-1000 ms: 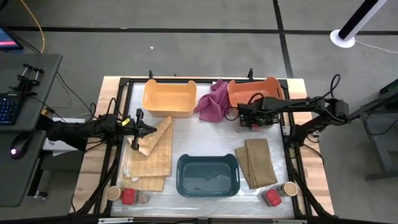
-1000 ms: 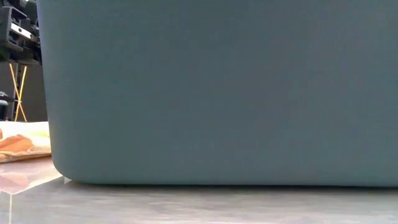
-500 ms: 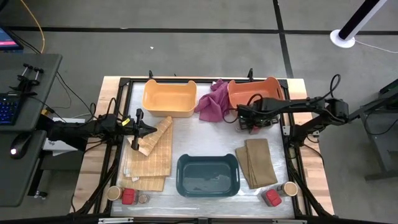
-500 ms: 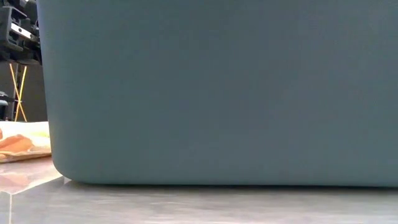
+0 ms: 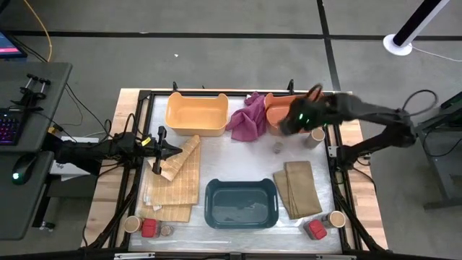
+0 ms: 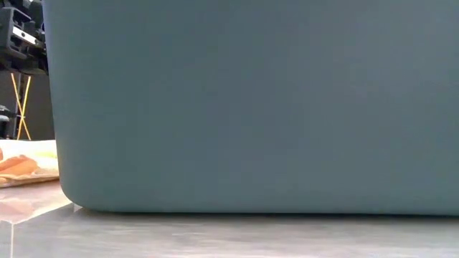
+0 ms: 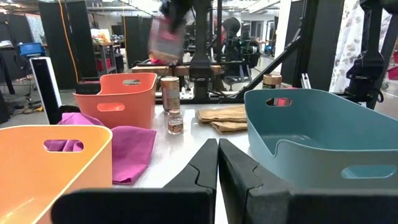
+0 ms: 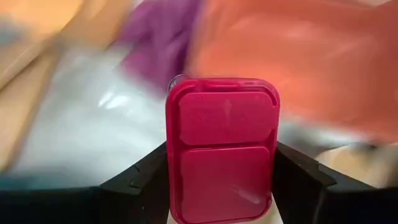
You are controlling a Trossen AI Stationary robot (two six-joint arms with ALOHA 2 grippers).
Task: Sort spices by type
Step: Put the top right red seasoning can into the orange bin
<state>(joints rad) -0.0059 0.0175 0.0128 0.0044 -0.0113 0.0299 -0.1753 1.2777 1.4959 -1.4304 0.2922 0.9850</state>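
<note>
Above orange bin [image 5: 278, 108], right tool [image 8: 222, 180] now lifted (clenching red tin [image 8: 222, 149]).

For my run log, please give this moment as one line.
right gripper: shut on red tin, raised near orange bin | left gripper: shut, waiting over tan cloth | cylinder, jar: beside bin

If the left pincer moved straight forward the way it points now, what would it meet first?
Probably the small jar. The left pincer, shut, points along the bare strip between the magenta cloth and the teal bin, and the jar stands in that line, though slightly to one side; depth is unclear.
</note>
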